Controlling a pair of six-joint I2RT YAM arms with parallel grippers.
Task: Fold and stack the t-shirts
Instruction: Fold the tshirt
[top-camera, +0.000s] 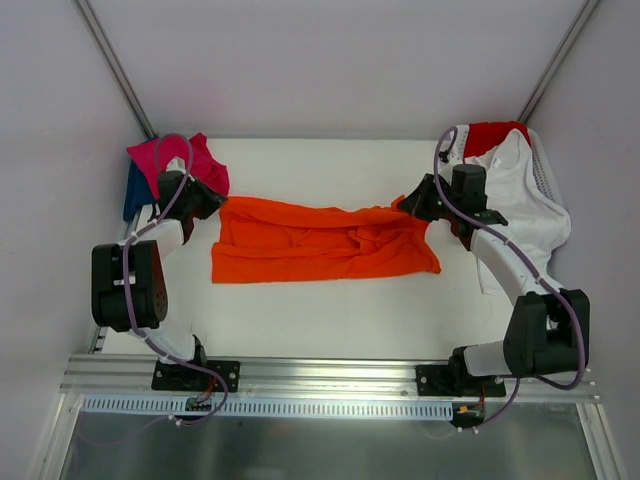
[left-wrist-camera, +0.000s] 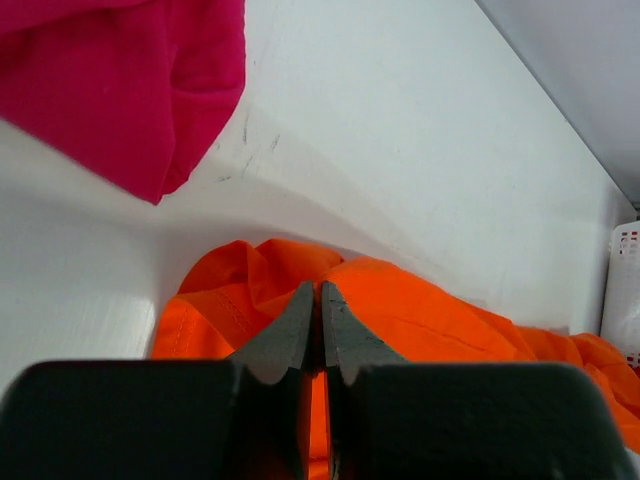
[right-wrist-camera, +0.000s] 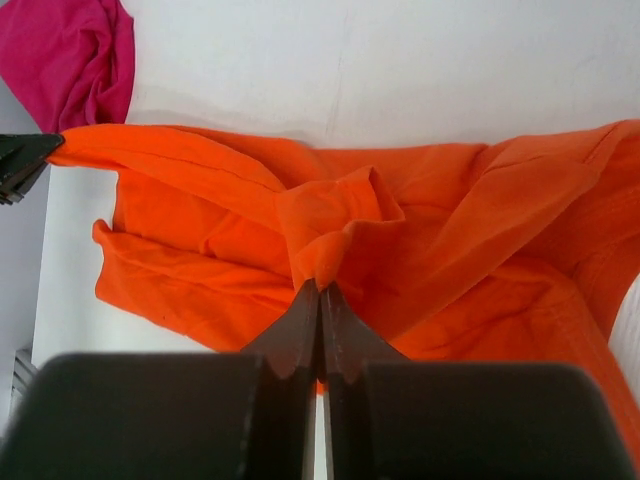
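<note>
The bright orange t-shirt (top-camera: 320, 245) lies stretched across the middle of the table, rumpled toward its right end. My left gripper (top-camera: 214, 204) is shut on its far left corner; in the left wrist view the closed jaws (left-wrist-camera: 320, 292) sit over orange cloth (left-wrist-camera: 440, 315). My right gripper (top-camera: 412, 204) is shut on a pinched fold at the shirt's far right edge, and the cloth (right-wrist-camera: 200, 230) rises to its tips (right-wrist-camera: 320, 286). The left gripper's fingers (right-wrist-camera: 20, 160) show there too, nipping the shirt's corner. A magenta-pink t-shirt (top-camera: 195, 160) and a dark blue one (top-camera: 134, 192) lie bunched at the back left.
A white plastic basket (top-camera: 548, 175) stands at the back right, with a white t-shirt (top-camera: 520, 195) draped over it and a red one (top-camera: 490, 134) behind. The magenta shirt (left-wrist-camera: 120, 90) is close beside the left gripper. Metal rails run along the table's near edge.
</note>
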